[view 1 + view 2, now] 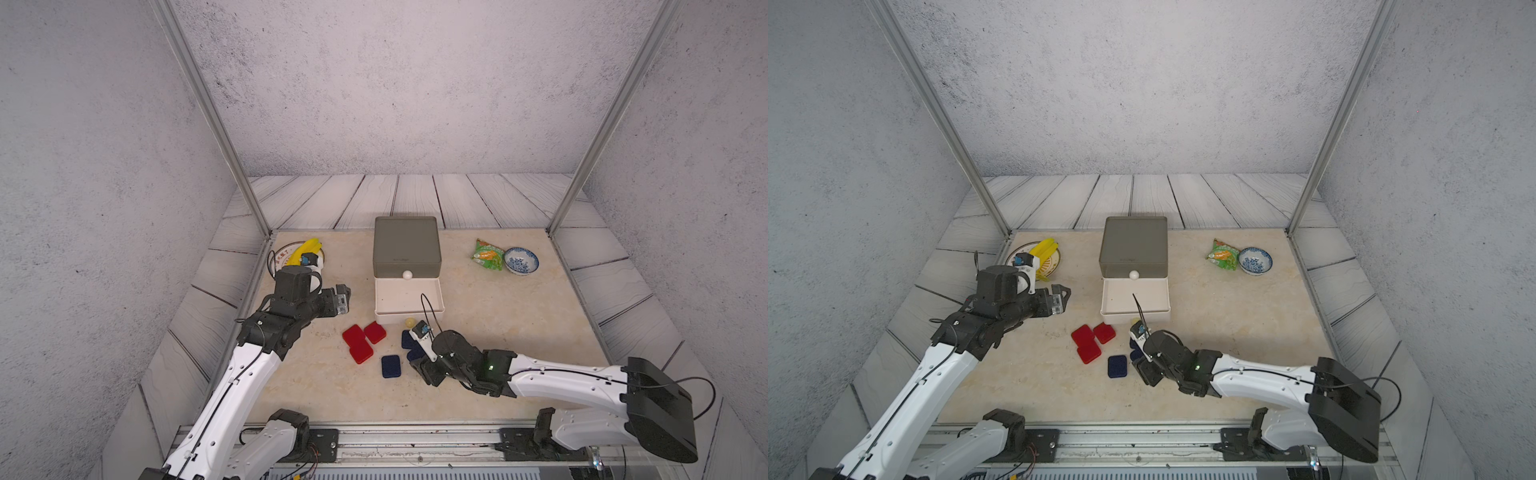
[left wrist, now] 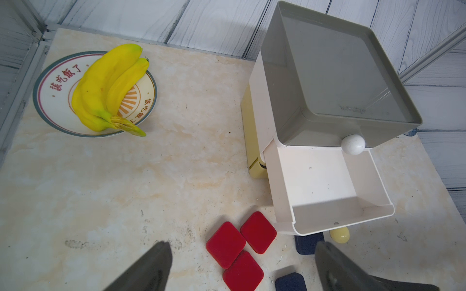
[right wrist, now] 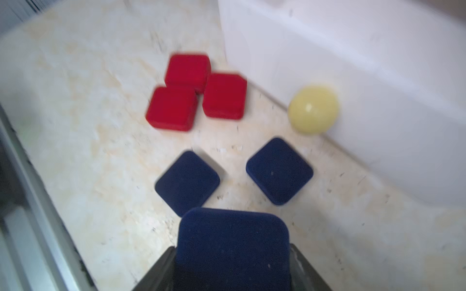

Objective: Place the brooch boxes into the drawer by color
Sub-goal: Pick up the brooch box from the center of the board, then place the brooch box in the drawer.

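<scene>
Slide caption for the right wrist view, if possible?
Right gripper holds one navy box; two navy, three red lie beyond.

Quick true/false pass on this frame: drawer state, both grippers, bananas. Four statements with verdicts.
1. The white drawer is pulled out and empty. True.
2. The left gripper holds a red box. False: it is open and empty; all three red boxes lie on the table.
3. A navy box sits between the right gripper fingers. True.
4. The bananas lie in the white drawer. False: they lie on the plate.
</scene>
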You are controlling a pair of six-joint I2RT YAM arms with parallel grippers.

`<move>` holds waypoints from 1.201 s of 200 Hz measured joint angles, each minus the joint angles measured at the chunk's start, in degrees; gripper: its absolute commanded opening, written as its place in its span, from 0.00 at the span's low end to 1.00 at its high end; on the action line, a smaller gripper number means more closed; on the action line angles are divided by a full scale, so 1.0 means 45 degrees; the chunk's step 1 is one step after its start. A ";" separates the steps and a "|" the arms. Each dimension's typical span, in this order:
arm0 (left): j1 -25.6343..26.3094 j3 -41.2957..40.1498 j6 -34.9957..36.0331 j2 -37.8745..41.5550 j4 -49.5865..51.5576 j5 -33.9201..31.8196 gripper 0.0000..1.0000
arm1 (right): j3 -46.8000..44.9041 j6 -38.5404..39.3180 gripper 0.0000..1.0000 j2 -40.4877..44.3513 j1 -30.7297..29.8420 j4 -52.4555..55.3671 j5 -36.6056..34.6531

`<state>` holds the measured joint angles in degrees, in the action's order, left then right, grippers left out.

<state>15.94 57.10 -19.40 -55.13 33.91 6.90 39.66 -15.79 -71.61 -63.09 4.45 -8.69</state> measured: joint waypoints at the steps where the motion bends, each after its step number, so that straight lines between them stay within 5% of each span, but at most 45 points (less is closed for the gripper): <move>1: 0.0000 0.0010 0.0000 0.0000 0.0005 0.0000 0.96 | 0.0034 0.0010 0.40 0.0024 0.0000 0.0015 -0.0005; 56: -0.0471 0.0709 -0.0019 -0.0015 0.0165 0.0083 0.96 | 0.2482 0.1103 0.34 0.0267 0.0039 0.0588 -0.0432; 149: -0.0913 0.0670 -0.0063 -0.0044 0.0233 0.0457 0.96 | 0.6931 0.0903 0.34 -0.4575 0.2565 0.1656 0.0296; 240: -0.0957 0.0568 -0.0015 -0.0044 0.0228 0.0539 0.96 | 0.9039 0.0835 0.35 -0.7189 0.2608 0.2633 0.0495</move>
<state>11.64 59.66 -19.46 -55.33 34.94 9.32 80.34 -12.03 -103.96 -51.35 16.29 -6.46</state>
